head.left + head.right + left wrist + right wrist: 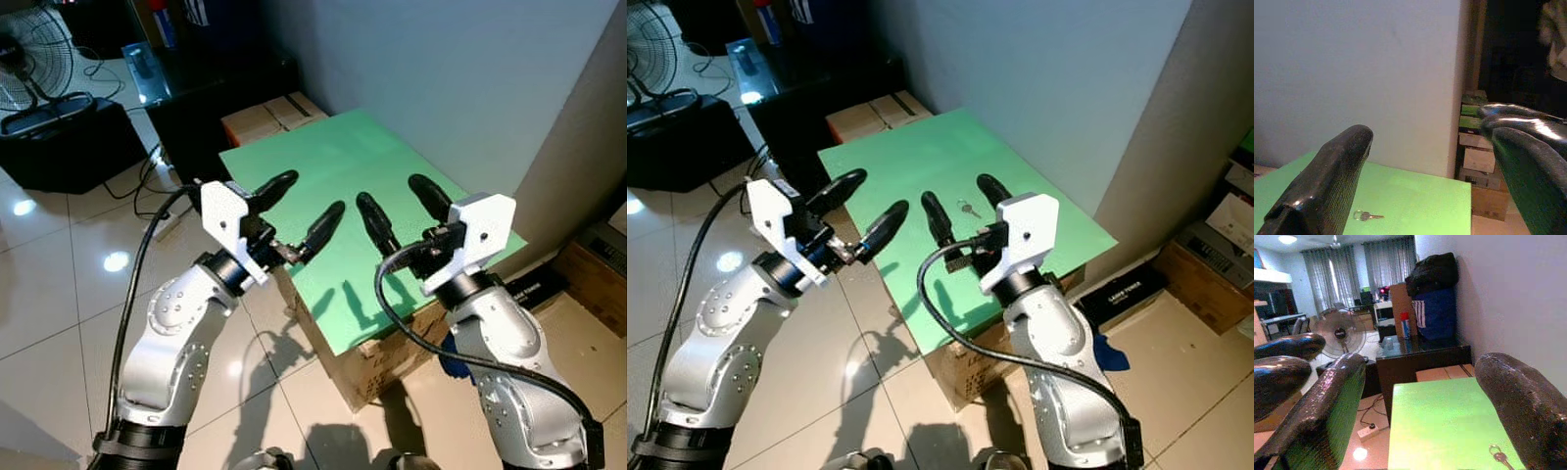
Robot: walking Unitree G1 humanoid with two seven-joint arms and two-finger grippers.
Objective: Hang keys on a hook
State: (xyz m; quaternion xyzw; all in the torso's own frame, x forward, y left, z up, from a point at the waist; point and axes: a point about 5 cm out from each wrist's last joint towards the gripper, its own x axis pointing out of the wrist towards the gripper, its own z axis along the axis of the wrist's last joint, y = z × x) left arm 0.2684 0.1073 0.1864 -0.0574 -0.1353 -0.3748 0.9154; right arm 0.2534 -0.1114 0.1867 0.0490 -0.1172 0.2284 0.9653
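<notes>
Glossy white floor tiles [59, 294] surround a flat green counter [901, 157] set on cardboard boxes. Small metal keys [967, 208] on a ring lie on it well below the right gripper's [964, 207] spread fingers. Beside it, the left gripper [866, 207] hovers, fingers apart.

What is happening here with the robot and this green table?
The robot stands before a green board laid on cardboard boxes. A small key on a ring lies on the board, not yet picked up. The right gripper is open and held above the board, with the key seen between its fingers. The left gripper is also open and raised near the board's edge. No hook can be seen.
</notes>
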